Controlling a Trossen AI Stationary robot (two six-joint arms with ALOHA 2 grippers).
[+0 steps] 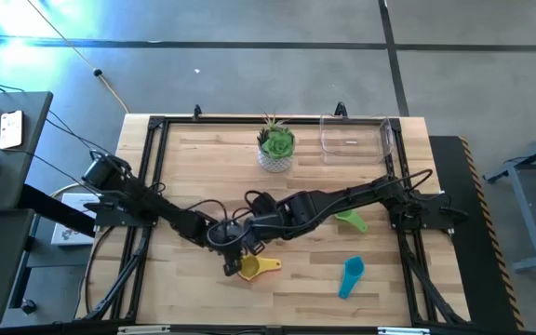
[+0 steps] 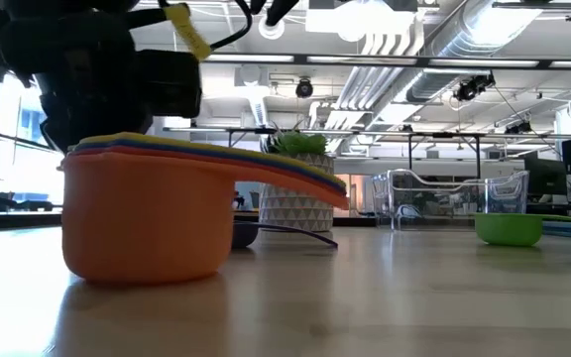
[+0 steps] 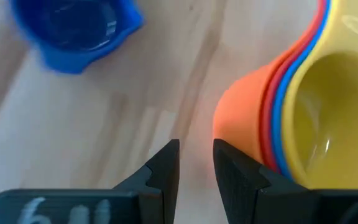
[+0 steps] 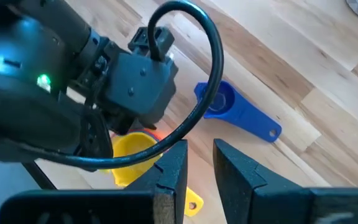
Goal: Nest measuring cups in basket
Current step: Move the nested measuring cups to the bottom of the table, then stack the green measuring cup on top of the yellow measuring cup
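Note:
A nested stack of cups (image 1: 254, 268), orange outermost with red, blue and yellow inside (image 3: 303, 124), stands on its base near the table's near edge (image 2: 147, 218). A lone blue cup (image 4: 229, 109) lies just beyond it (image 3: 73, 28). A green cup (image 1: 352, 221) and a teal cup (image 1: 352, 276) rest on the table farther right. The clear basket (image 1: 354, 135) sits at the far right. My left gripper (image 1: 235, 261) is low beside the stack, its fingers nearly together (image 3: 196, 165). My right gripper (image 4: 200, 165), slightly open, hovers above the left gripper (image 1: 252, 219). My left gripper has one finger (image 3: 235, 174) right beside the orange cup's outer wall (image 3: 232, 124), coming from above and slanting down. I cannot tell whether the finger touches the wall. Nothing sits between the two fingers.
A white pot with a green plant (image 1: 275, 149) stands at the far middle, left of the basket. Both arms crowd the table's middle, cables looping over them. Bare wood lies between the stack and the teal cup. Black frame rails (image 1: 147, 167) edge the table.

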